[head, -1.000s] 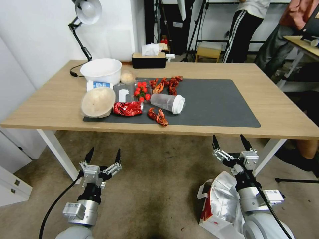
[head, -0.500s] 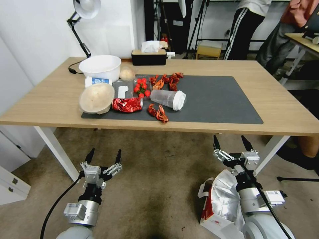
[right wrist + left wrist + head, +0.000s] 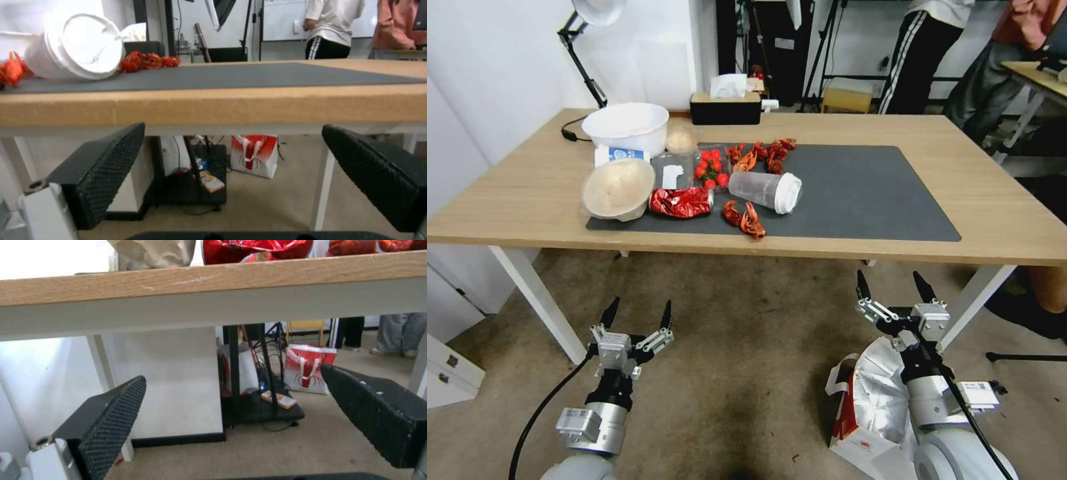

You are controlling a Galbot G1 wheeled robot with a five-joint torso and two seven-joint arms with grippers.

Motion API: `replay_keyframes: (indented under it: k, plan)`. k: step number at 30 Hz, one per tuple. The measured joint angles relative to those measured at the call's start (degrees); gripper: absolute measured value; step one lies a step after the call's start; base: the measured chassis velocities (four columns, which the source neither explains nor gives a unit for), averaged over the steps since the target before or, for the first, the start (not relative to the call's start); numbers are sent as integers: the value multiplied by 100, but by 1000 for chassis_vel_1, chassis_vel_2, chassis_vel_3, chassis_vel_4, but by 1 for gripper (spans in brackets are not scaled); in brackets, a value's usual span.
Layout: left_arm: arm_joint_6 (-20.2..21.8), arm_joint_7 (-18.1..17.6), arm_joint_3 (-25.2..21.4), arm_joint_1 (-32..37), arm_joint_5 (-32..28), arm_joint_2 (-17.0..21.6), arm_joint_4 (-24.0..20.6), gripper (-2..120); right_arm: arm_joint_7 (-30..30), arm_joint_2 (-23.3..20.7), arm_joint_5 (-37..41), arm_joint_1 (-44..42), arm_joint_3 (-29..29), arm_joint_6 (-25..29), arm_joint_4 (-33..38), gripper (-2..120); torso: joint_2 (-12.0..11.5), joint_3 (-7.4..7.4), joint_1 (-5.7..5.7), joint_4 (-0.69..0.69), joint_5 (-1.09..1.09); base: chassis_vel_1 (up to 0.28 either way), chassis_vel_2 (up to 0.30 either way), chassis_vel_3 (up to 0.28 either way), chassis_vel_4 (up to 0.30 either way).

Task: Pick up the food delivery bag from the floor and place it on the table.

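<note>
Bag: While lying on the floor [image 3: 747, 347] at near right, the food delivery bag [image 3: 874, 400] is sitting under the right pincer [image 3: 894, 287].
Pincers: both are hanging released; left pincer [image 3: 635, 315] is idling at near left.
Risk: the right arm is hiding the handles, so a blind reach could crumple the foil, or a lift could catch the counter [image 3: 994, 220] edge.

left claw [image 3: 637, 315] raised, fingers spread; right claw [image 3: 894, 287] likewise

In the head view the table [image 3: 527, 193] spans the upper half, a mat [image 3: 860, 193] on it. On the floor [image 3: 740, 373] at lower right lies the food delivery bag [image 3: 874, 400].
</note>
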Motion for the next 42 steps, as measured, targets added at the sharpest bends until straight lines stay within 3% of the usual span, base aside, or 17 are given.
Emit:
replay_keyframes:
  k: [42]
  plan:
    - [14, 129, 2, -1, -18, 40, -25, 98, -63, -25, -58, 57, 79, 47, -183, 100, -972, -602, -370, 0, 0, 0, 0, 0, 0]
